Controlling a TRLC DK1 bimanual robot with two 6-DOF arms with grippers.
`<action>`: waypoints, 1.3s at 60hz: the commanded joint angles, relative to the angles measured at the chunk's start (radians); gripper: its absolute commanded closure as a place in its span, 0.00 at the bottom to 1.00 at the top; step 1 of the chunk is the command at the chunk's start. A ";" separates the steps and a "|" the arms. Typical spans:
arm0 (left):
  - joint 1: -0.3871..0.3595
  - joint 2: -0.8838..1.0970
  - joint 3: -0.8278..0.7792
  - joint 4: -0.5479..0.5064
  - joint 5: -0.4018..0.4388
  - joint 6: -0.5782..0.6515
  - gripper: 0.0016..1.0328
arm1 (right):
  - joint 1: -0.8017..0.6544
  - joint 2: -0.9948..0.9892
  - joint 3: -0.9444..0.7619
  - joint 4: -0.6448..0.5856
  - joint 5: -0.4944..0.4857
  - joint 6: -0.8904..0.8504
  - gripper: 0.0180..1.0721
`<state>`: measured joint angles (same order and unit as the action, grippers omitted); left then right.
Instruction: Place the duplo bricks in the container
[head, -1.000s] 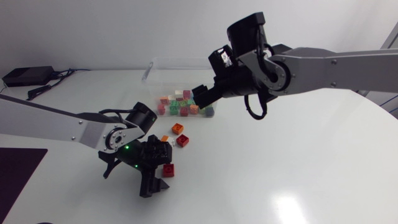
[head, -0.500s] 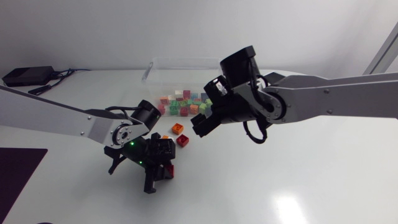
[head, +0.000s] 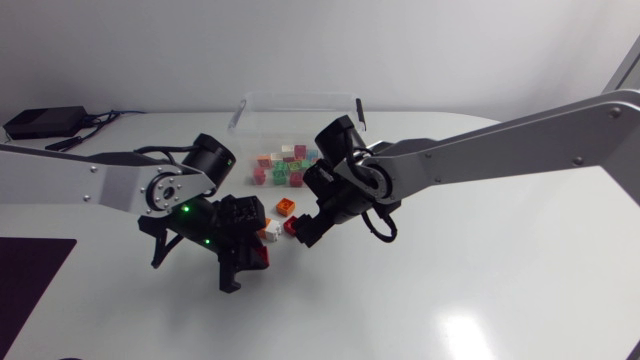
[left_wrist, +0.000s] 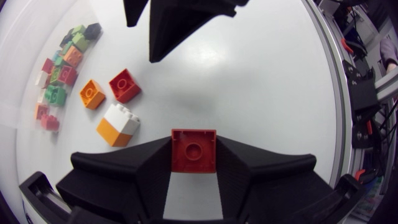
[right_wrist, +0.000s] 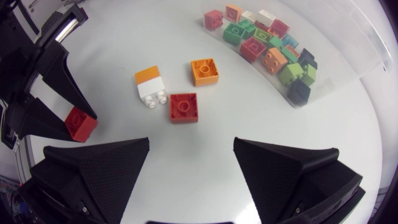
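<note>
Head view: right end effector (head: 304, 232) now lower, beside loose bricks (head: 286, 207).

The head camera looks down at a slant over the bench (head: 500, 280) and both arms, from well back. Each wrist camera sits close behind its own claw, the left claw (left_wrist: 193, 148) and the right claw (right_wrist: 191, 146), facing down at the bench. All three views share the loose bricks (head: 286, 206) and the tub (head: 300, 100) by the bench's far edge. The right wrist view also takes in the red brick (right_wrist: 81, 123) in the left claw.
</note>
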<state>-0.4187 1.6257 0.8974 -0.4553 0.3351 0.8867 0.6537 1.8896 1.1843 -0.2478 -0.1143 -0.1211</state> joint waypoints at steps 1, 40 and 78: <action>0.029 -0.047 0.040 -0.011 0.022 -0.051 0.85 | 0.006 0.052 0.061 -0.031 -0.013 -0.018 0.05; 0.193 -0.178 0.138 0.153 0.094 -0.318 0.85 | 0.006 0.281 0.337 -0.226 -0.013 -0.097 0.05; 0.267 -0.133 0.229 0.415 0.119 -0.558 0.85 | 0.012 0.376 0.445 -0.306 -0.018 -0.123 0.32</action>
<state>-0.1577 1.4651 1.0904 -0.0677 0.4412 0.3763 0.6640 2.2295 1.6108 -0.5385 -0.1280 -0.2260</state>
